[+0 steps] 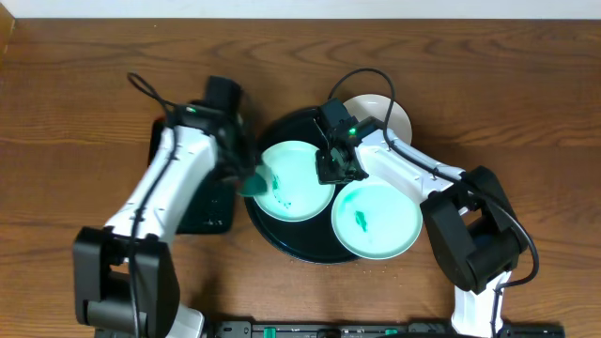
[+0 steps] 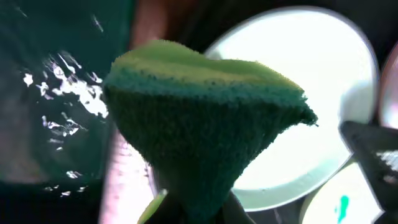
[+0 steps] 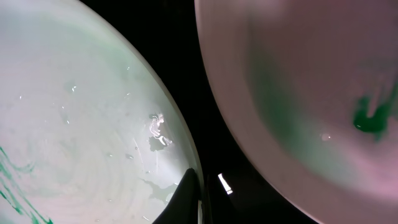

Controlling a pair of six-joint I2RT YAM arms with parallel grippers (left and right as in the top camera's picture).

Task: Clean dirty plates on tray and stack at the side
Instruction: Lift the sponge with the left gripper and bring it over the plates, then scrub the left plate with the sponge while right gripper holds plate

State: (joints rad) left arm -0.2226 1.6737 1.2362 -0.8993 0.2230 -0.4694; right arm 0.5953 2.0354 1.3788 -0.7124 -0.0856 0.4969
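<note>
The round black tray (image 1: 282,239) holds three plates. The left plate (image 1: 305,183) is pale mint with teal smears; it also shows in the left wrist view (image 2: 305,81) and the right wrist view (image 3: 81,124). The right plate (image 1: 385,211) has a teal smear in its middle (image 3: 298,93). A third, white plate (image 1: 390,113) lies partly over the tray's back right edge. My left gripper (image 1: 252,178) is shut on a green sponge (image 2: 205,118) at the left plate's left edge. My right gripper (image 1: 340,169) is shut on that plate's right rim (image 3: 198,186).
A smaller rectangular black tray (image 1: 211,211) lies under my left arm, left of the round tray. Wooden table (image 1: 75,113) surrounds everything. My right arm reaches in from the lower right over the right plate's edge.
</note>
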